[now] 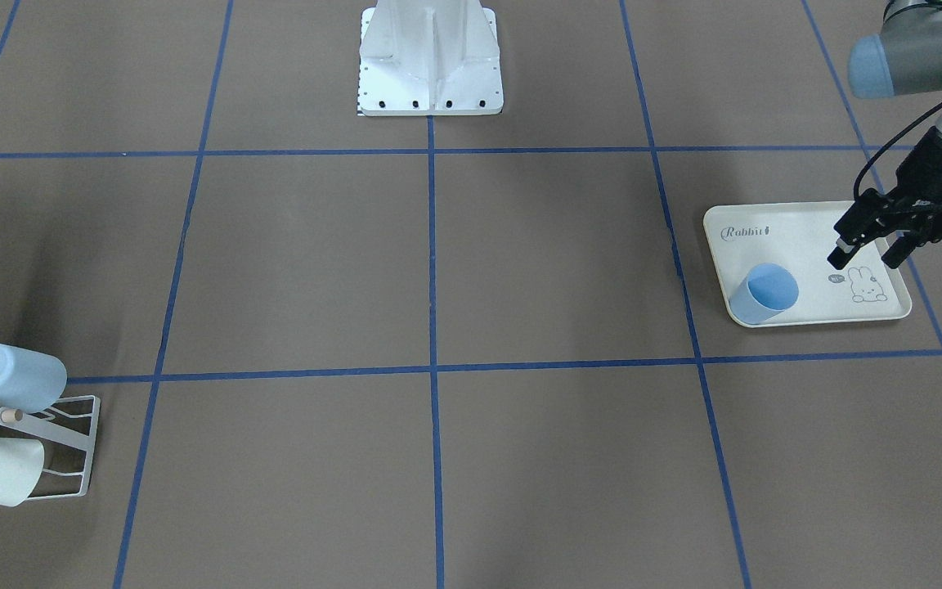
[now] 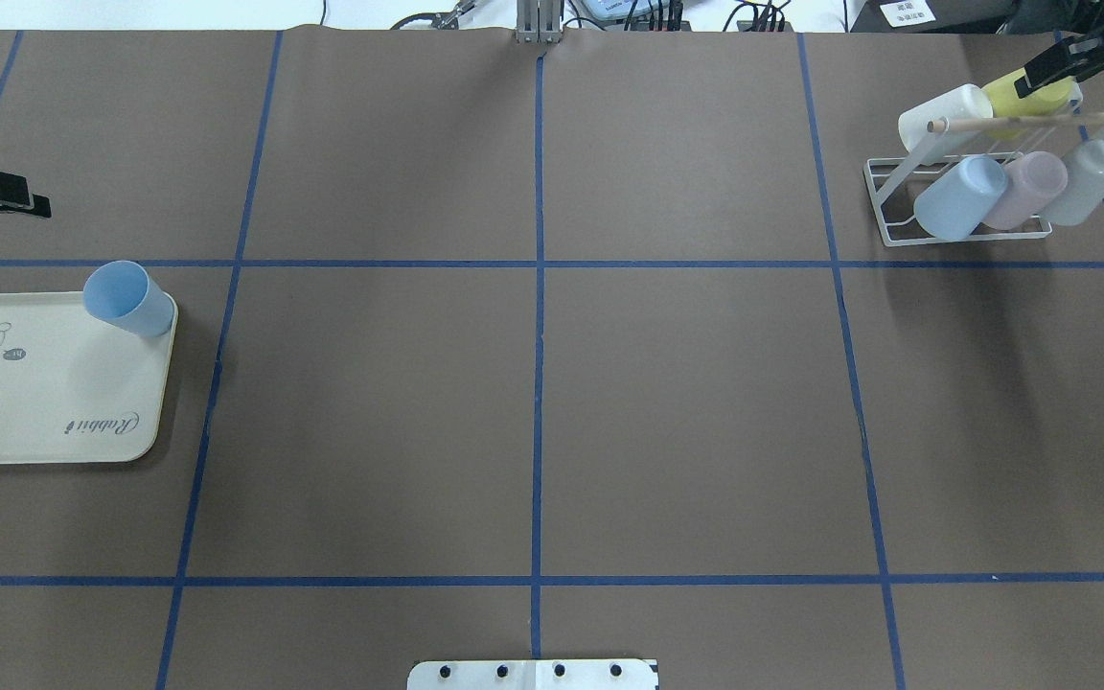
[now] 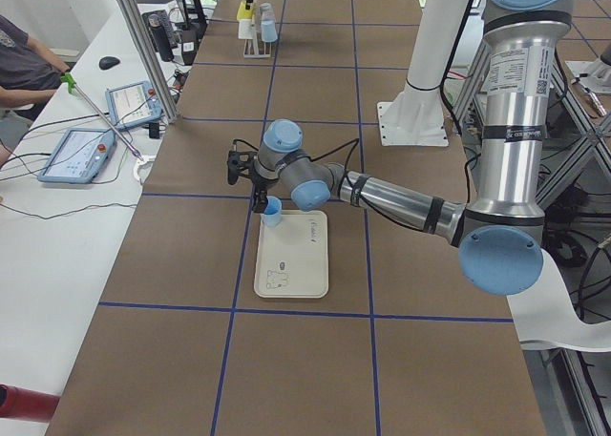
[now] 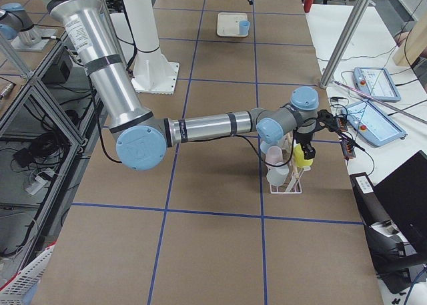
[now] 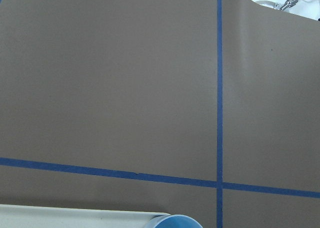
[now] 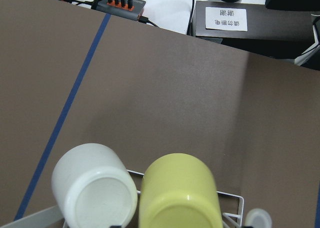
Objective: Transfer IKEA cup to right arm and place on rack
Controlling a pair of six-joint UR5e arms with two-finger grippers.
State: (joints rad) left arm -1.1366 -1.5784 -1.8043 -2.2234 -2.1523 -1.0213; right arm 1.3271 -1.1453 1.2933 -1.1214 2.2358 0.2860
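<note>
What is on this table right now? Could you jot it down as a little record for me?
blue cup: open end up on a corner of the rabbit tray, untouched
left claw: open, empty, over the tray beside the cup
rack: far across the table, with several cups on it
right claw: at the rack, by the yellow cup; grip unclear
handover: not yet begun

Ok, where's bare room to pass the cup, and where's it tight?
Table middle, between tray and rack, is all bare. Tray is free except the blue cup at its corner. Rack is packed with cups, right gripper over them.
</note>
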